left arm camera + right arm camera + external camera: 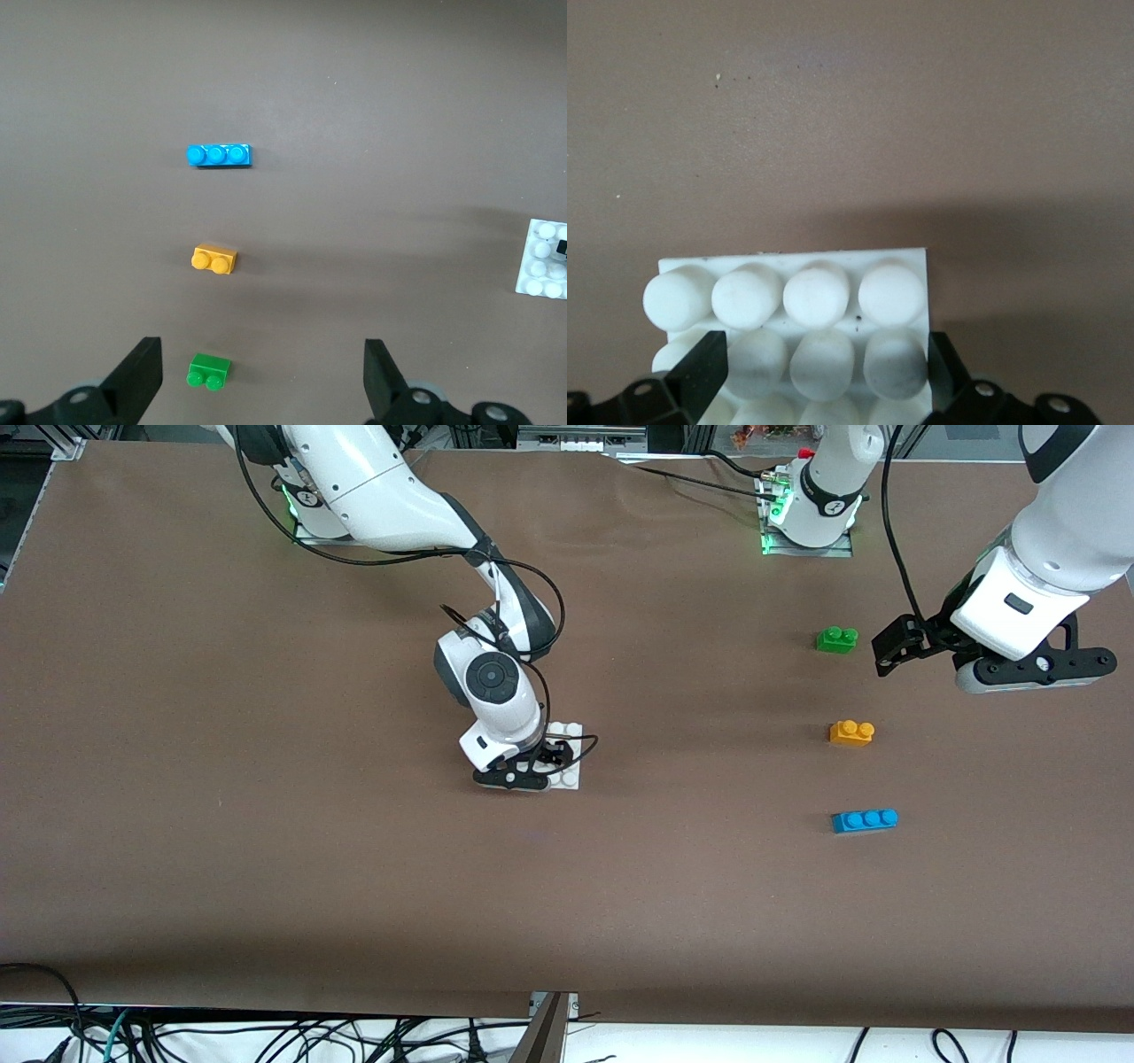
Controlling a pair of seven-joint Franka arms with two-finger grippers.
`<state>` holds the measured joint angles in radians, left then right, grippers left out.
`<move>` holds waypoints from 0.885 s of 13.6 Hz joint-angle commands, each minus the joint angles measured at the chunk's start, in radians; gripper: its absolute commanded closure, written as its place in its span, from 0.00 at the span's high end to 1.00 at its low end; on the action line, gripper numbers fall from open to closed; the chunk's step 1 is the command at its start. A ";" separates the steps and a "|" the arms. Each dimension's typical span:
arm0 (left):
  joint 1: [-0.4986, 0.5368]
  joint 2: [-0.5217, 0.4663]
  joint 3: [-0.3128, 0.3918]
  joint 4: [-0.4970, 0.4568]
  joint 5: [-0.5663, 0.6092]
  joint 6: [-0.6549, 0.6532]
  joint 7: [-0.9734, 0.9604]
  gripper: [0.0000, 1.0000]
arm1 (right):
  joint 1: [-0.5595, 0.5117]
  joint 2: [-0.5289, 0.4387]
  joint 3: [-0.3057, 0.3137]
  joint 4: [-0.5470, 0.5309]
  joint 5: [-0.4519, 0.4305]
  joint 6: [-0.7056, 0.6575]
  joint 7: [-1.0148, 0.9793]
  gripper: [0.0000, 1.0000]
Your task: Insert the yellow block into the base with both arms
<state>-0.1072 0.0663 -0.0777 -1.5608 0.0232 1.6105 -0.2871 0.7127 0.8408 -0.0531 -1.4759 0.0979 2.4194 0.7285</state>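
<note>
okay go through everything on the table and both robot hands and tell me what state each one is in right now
yellow block: loose on the table, studs up, not inserted.
base: flat on the table, no brick on the studs in view.
green brick: loose, studs up.
blue brick: loose, studs up.
left hand: open, empty, up in the air by the green brick.
right hand: open, fingers straddling the base.

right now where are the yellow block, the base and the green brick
yellow block (851, 732): front view, top face by its studs
base (824, 295): right wrist view, a stud in the row clear of the fingers
green brick (209, 371): left wrist view, body
</note>
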 commanded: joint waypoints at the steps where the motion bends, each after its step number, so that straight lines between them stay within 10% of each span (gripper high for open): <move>1: -0.006 0.006 -0.001 0.018 0.027 -0.015 0.002 1.00 | 0.002 0.014 0.001 0.031 0.008 0.001 -0.006 1.00; 12: -0.008 0.006 -0.001 0.018 0.029 -0.015 0.003 1.00 | -0.021 -0.169 -0.226 0.031 -0.018 -0.131 -0.274 1.00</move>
<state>-0.1077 0.0673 -0.0777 -1.5608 0.0232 1.6105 -0.2871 0.6921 0.7130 -0.2374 -1.4321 0.0883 2.3190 0.4831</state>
